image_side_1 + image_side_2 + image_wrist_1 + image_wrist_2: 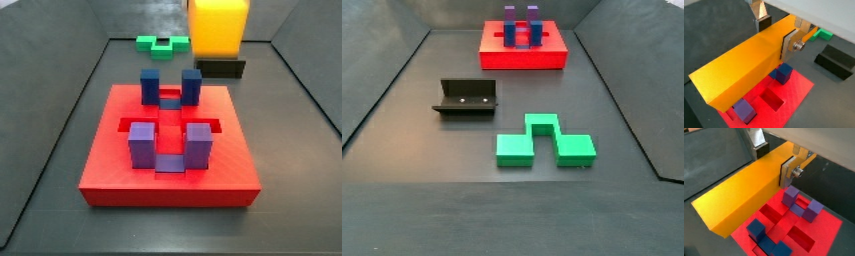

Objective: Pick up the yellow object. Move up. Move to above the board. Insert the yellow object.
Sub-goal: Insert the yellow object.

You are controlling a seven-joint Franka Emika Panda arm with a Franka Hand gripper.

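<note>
Clearly, the silver finger plates with their dark pads (789,45) sit flat against the two long faces of the yellow object (741,70), so the gripper (777,31) is closed on the bar near its middle and holds it off the floor; in both wrist views the other plate shows on the far face (760,143), and the gripper (777,157) has nothing else between its jaws.

From the grip the yellow object (744,193) runs out long and smooth, slanting over the board (801,235); its free ends hang above the red slab without touching it; the board (794,90) lies below the bar in both wrist views.

On the board stand upright posts; a blue post (783,73) and a purple post (744,109) show just under the bar in a wrist view; purple posts (813,208) and blue posts (757,230) flank a recessed slot (791,223) in a wrist view.

In a side view the yellow object (218,26) hangs above the board (167,180), in front of the fixture (222,68); the gripper itself is cut off by the frame there.

Farther out lie the green stepped block (544,143) and the fixture (466,98), well apart from the board (524,52); the dark floor (422,200) bears all.
</note>
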